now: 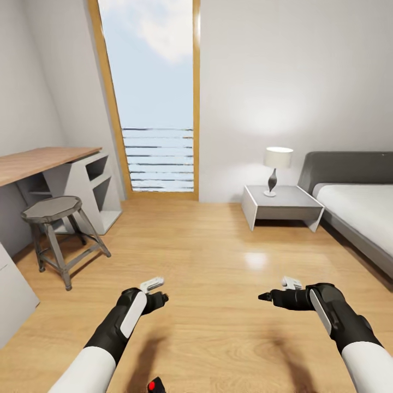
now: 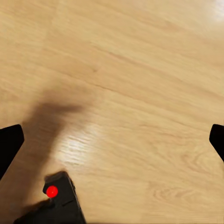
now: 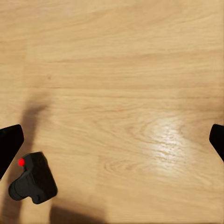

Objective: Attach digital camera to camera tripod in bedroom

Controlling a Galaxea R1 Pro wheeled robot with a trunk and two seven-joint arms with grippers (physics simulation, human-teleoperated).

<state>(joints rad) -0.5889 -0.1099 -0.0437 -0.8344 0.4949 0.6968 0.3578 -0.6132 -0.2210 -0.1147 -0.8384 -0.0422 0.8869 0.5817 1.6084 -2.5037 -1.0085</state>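
**Camera on floor at the base, between the arms; tripod not yet found**

The digital camera [image 1: 156, 385] lies on the wood floor [image 1: 218, 262] close in front of your base, at the bottom edge of the head view; it sits back toward the trunk from both hands, slightly to the left of centre; your left gripper [image 1: 158, 292] is the nearer one, the right gripper [image 1: 275, 290] farther off to the other side. Both hands are empty, held above the floor; in each wrist view the two fingertips stand wide apart at the frame edges, so both jaws are spread.

In the right wrist view the camera [image 3: 31, 178] lies with its red button [image 3: 21, 162] at the upper left and the rounded lens bulge at the lower left; the body lies to the right of the two. In the left wrist view the camera [image 2: 58, 200] is cut off, orientation less sure.

Judgement: draw the left arm back and down; square the fingers across the body's short side.
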